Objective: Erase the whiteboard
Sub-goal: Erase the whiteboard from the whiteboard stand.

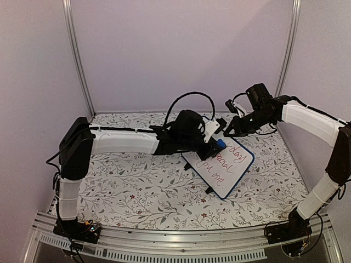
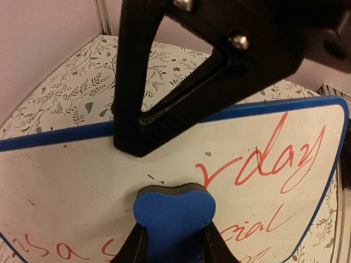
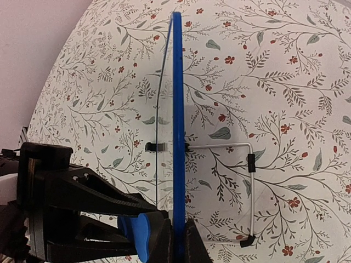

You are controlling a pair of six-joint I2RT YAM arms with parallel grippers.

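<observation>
The whiteboard sits right of centre on the floral bench, turned at an angle. Its far corner points toward the back wall. The right wrist view shows it edge-on, apparently propped at a slant on a thin wire leg behind it.

The right end effector is closed narrow on the blue frame at the far edge, 1 finger on each face. The left end effector is clamped on a blue eraser, whose dark felt edge touches the writing face near its far edge. Red handwriting covers the right and near parts of the face. The patch around the eraser looks bare apart from faint specks.

The board looks light and stiff, a thin panel in a plastic frame with a glossy, slippery face. Being light and on a thin leg, it will likely slide or tip under wiping pressure unless it is steadied. The frame edge is the sensible place to hold it, since that leaves the writing uncovered, and the right arm's pinch there seems well placed. The soft eraser should compress a little, so moderate flat pressure should do. Most of the writing remains, so the job looks early.
</observation>
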